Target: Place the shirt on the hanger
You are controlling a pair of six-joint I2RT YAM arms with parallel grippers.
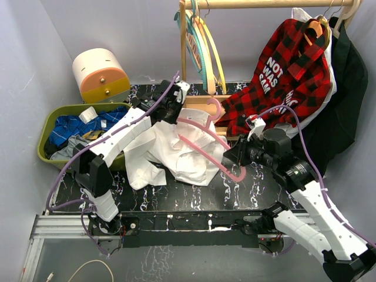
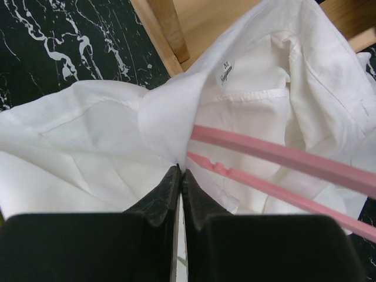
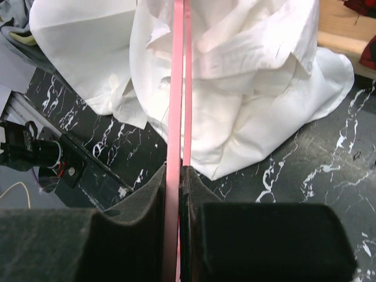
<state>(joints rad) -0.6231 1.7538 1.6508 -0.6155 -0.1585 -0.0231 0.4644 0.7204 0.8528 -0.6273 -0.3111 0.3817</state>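
The white shirt (image 1: 176, 150) lies crumpled on the black marbled table, lifted at its collar end. My left gripper (image 1: 170, 107) is shut on a fold of the shirt (image 2: 117, 141) near the collar label. The pink hanger (image 1: 202, 144) slants across the shirt, its hook (image 1: 214, 108) at the back. My right gripper (image 1: 235, 157) is shut on the hanger's near end; the pink bar (image 3: 175, 88) runs between its fingers toward the shirt (image 3: 247, 76). In the left wrist view the hanger's two pink bars (image 2: 282, 155) cross over the shirt's open inside.
A wooden rack (image 1: 194, 53) stands behind with yellow and teal hangers (image 1: 205, 47) and a red plaid shirt (image 1: 282, 76). A green bin (image 1: 47, 126) with blue checked cloth sits at the left. A round cream and orange box (image 1: 100, 73) is behind it.
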